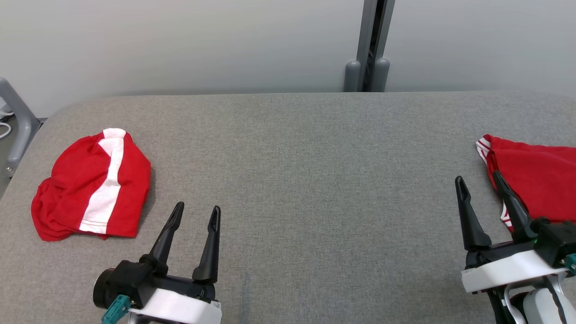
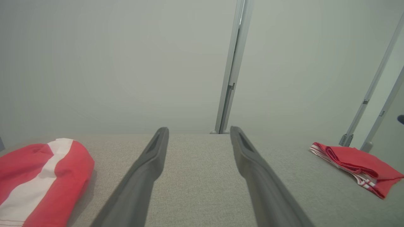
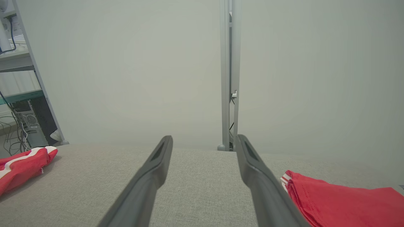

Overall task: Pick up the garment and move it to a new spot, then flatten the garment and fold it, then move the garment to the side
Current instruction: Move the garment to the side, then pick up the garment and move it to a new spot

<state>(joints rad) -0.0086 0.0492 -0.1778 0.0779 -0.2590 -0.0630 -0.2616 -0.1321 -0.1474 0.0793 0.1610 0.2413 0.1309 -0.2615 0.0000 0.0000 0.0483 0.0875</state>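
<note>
A crumpled red garment with a white stripe lies at the table's left side; it also appears at lower left in the left wrist view and far left in the right wrist view. A second red garment with white-striped trim lies at the right edge, seen too in the wrist views. My left gripper stands open near the front, just right of the striped garment, holding nothing. My right gripper is open at the right, its outer finger over the second garment's edge.
The grey fabric table stretches wide between the two garments. A grey post rises behind the far edge against a pale wall. A metal frame stands off the left corner, with shelving and cables beyond.
</note>
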